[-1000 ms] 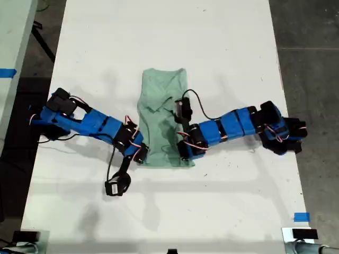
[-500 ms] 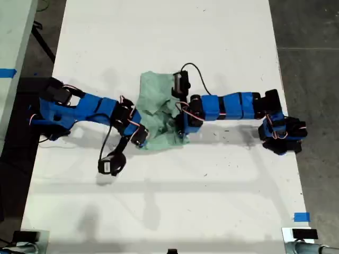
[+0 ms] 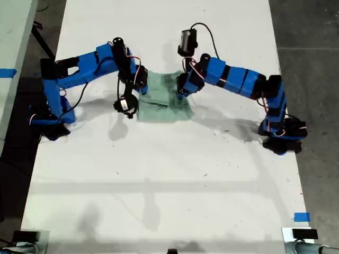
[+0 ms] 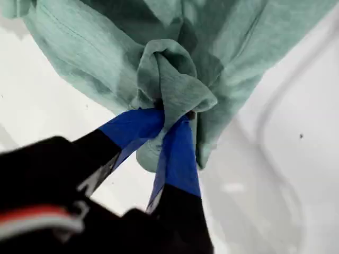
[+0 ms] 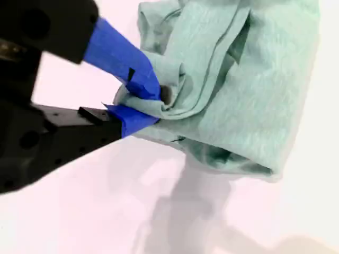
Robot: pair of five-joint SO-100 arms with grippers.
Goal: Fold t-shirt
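T-shirt (image 3: 161, 98) lies at 12 o'clock of the tabletop (image 3: 159, 185) centre, bunched, hem carried over; fold step in hand; first tool (image 4: 172, 114) and second tool (image 5: 145, 103) each seen clamped on a fabric pinch; next move judged: lower, release, smooth flat.

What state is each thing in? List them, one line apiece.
t-shirt: folded over itself, bunched, pinched at two spots.
my first end effector: shut on a wad of the t-shirt's fabric.
my second end effector: shut on a fold of the t-shirt's edge.
table: white, carrying the t-shirt.
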